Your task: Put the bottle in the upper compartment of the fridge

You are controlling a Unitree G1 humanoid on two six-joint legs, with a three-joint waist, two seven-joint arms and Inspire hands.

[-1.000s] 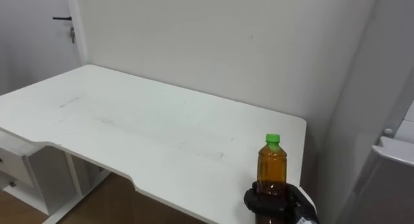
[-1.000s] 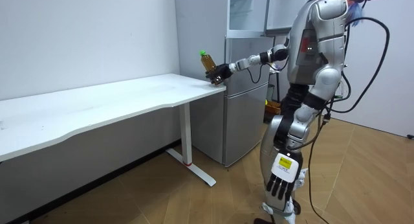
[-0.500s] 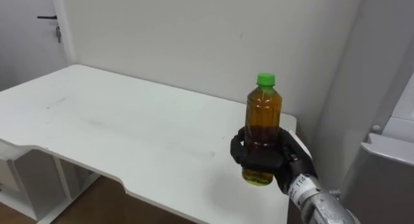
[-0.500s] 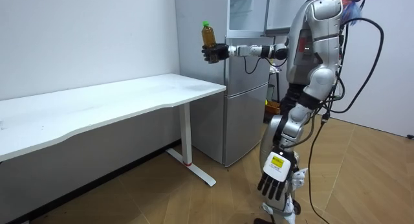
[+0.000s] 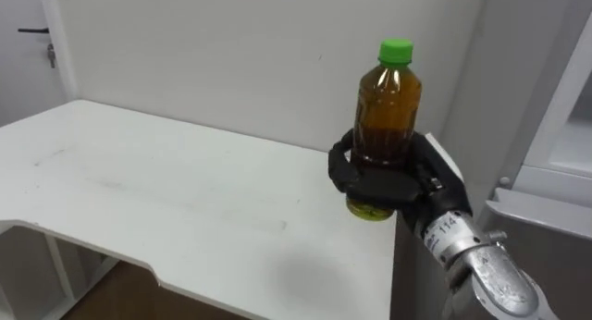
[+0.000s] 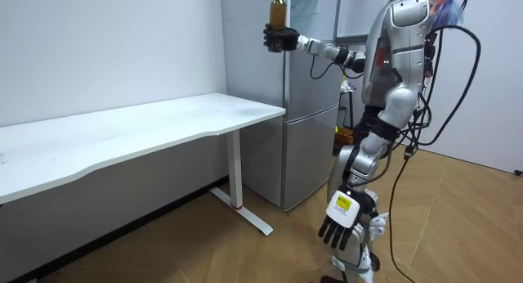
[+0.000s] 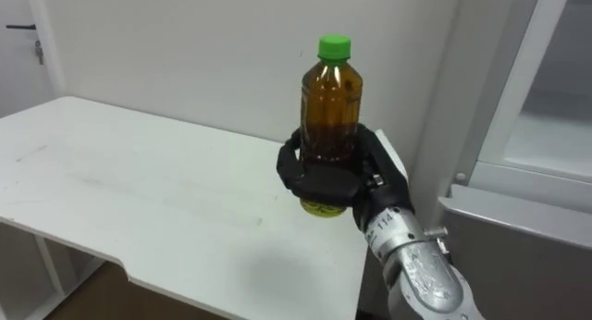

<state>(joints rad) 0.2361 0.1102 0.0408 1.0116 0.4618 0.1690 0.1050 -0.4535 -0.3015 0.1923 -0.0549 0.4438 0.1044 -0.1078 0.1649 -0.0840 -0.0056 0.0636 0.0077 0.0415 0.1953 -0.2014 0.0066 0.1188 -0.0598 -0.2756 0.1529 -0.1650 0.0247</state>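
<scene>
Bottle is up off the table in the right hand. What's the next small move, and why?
Probably carry the right hand toward the robot's right, keeping the bottle upright: it is gripped above the table, and the upper fridge stands just beyond it on that side. The left hand hangs idle.

I have two head cameras, set side by side, looking down and forward from close up at the corner of the desk [image 5: 139, 186]; both share the bottle [image 5: 387, 107] in the right hand [image 5: 393, 183] and the fridge [image 5: 546, 204] edge at the right. My room camera stands well back, side-on to the robot, taking in part of the desk and fridge, and the body without the head
</scene>
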